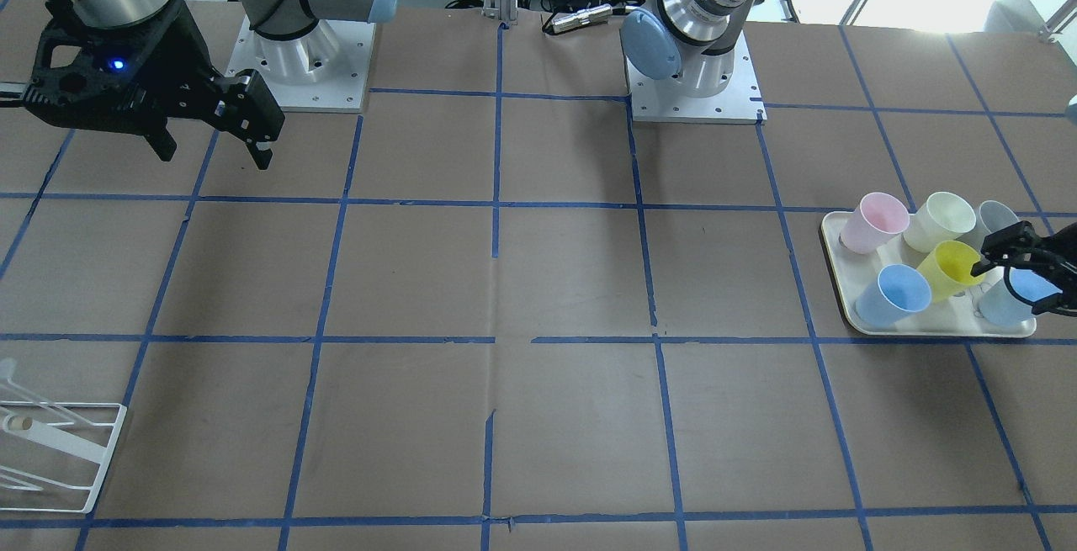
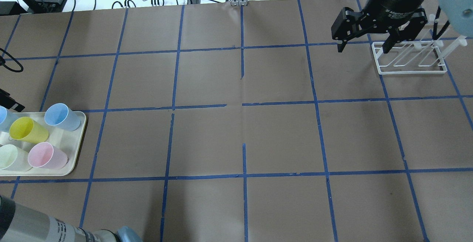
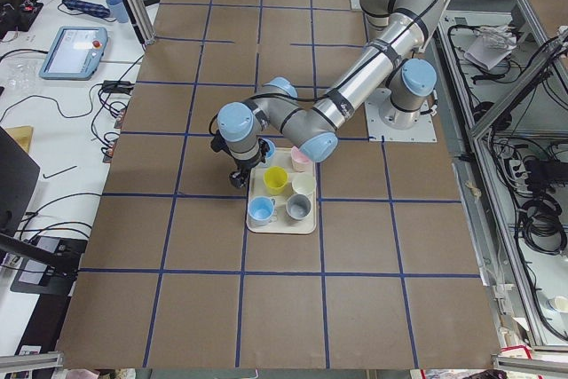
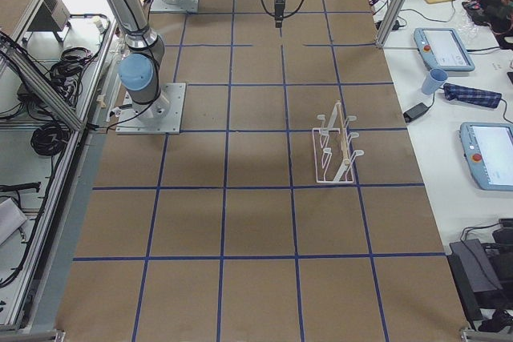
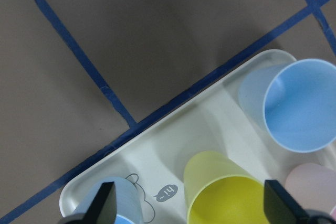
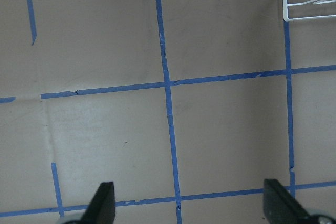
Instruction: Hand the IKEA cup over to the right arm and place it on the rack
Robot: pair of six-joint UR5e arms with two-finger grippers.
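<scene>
At the table's left edge, the IKEA cup point(image 2: 27, 129) stands mouth-up in a cream tray point(image 2: 75, 160), packed among other cups. The left pincer point(image 5: 191, 208) hangs over it with its jaws spread wide and nothing held, and the wrist view shows the yellow rim lying between the two fingertips.

The first risk, as I judge it, is the crowding. One blue cup point(image 5: 296, 106) sits close on one side and another point(image 5: 118, 203) lies right under a fingertip. A descent that is slightly off line could land a finger on a neighbour, tip it, or pinch two cups at once.

The tumbler is smooth, tapered plastic. A squeeze low on the wall may push it upward out of the grip, and a hard one may flex it.

How the left pincer takes hold also matters. If it covers most of the wall, the right pincer point(image 2: 363, 48) will have little free surface to take at the handover, and a release made too soon would drop the cup onto the table.

That right pincer is also spread and empty, held high by the rack point(image 2: 410, 72) near the far right corner. Its fingers overlap the white wires in the overhead view, so a careless swing could knock the rack. A shifted rack would spoil the final placing on its slanted rods.
</scene>
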